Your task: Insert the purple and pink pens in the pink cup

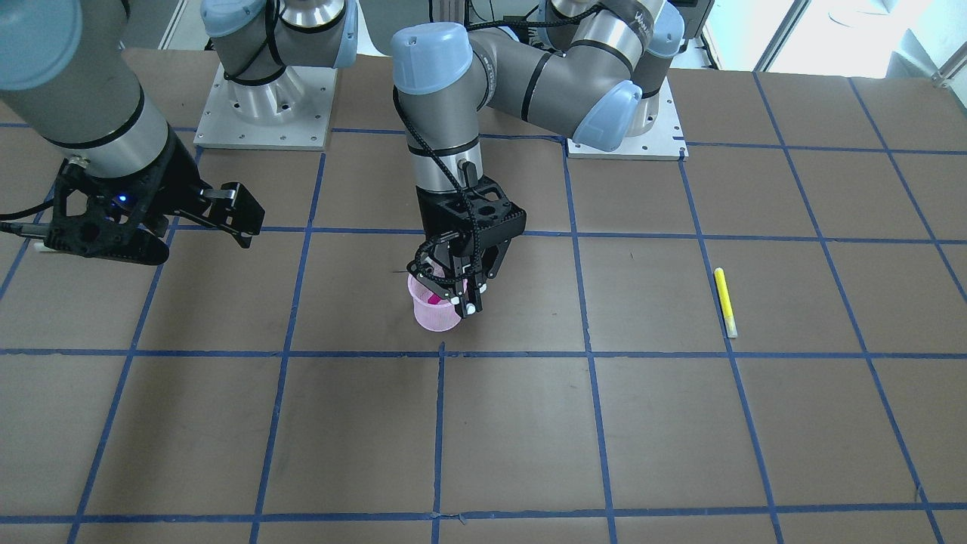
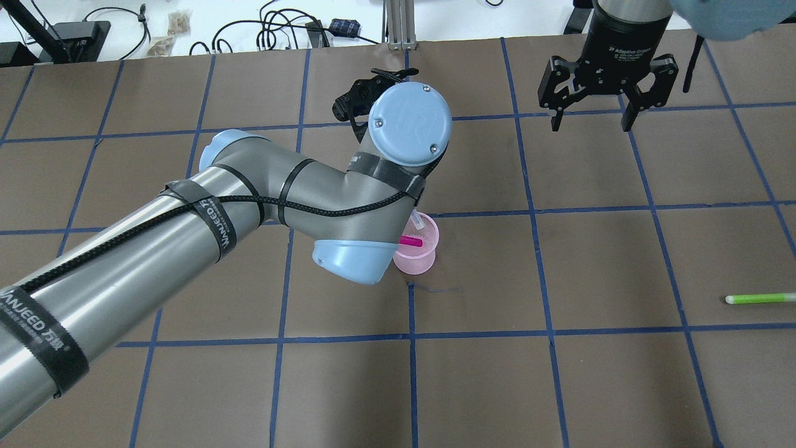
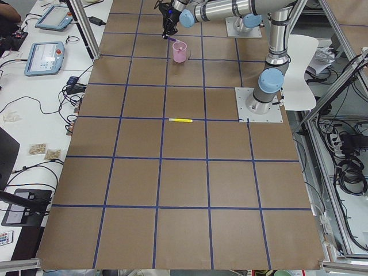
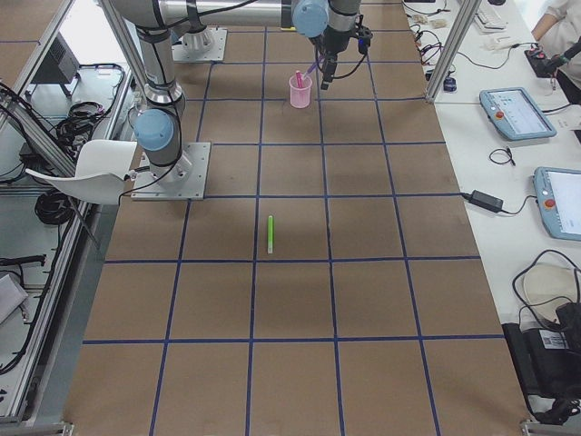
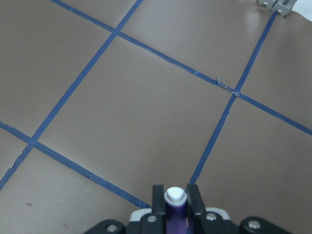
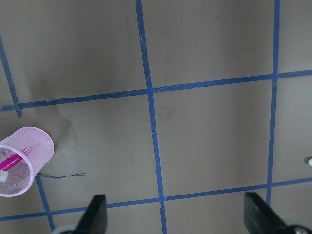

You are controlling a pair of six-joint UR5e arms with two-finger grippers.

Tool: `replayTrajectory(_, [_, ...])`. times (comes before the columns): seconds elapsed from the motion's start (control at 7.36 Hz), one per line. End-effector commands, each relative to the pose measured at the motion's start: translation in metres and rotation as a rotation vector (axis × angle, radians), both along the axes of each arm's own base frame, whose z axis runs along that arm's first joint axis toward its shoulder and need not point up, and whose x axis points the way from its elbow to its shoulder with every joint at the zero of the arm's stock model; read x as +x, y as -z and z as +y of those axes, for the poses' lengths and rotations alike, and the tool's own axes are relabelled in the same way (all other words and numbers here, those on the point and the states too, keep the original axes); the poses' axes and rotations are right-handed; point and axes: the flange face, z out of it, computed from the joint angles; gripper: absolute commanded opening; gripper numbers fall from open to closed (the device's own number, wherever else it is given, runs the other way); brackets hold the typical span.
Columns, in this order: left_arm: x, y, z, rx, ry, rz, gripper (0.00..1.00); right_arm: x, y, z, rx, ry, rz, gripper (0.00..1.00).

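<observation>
The pink mesh cup (image 1: 437, 317) stands mid-table, and it also shows in the overhead view (image 2: 418, 260) and the right wrist view (image 6: 29, 146). A pink pen (image 2: 410, 241) leans inside it. My left gripper (image 1: 462, 301) hangs right over the cup's rim, shut on the purple pen (image 5: 175, 210), which points down. The pen's white end shows between the fingers (image 5: 157, 195). In the overhead view the left arm hides this gripper. My right gripper (image 2: 591, 121) is open and empty, raised well off to the side of the cup; it also shows in the front view (image 1: 245, 219).
A yellow-green highlighter (image 1: 724, 301) lies alone on the brown table, far from the cup on my right-hand side (image 2: 760, 299). Blue tape lines grid the table. The arm bases (image 1: 264, 113) stand at the table's robot-side edge.
</observation>
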Motion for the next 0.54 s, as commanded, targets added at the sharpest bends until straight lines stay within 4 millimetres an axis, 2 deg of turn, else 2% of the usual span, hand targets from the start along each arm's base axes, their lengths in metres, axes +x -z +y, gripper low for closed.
replayTrajectory(0.0, [-0.011,0.012,0.018,0.0,0.011,-0.045,0.0,0.001,0.007,-0.003,-0.014,0.002,-0.005,1.0])
replayTrajectory(0.41, [-0.013,0.022,0.026,0.013,0.001,-0.053,0.0,0.0,0.008,-0.003,-0.012,-0.007,-0.008,1.0])
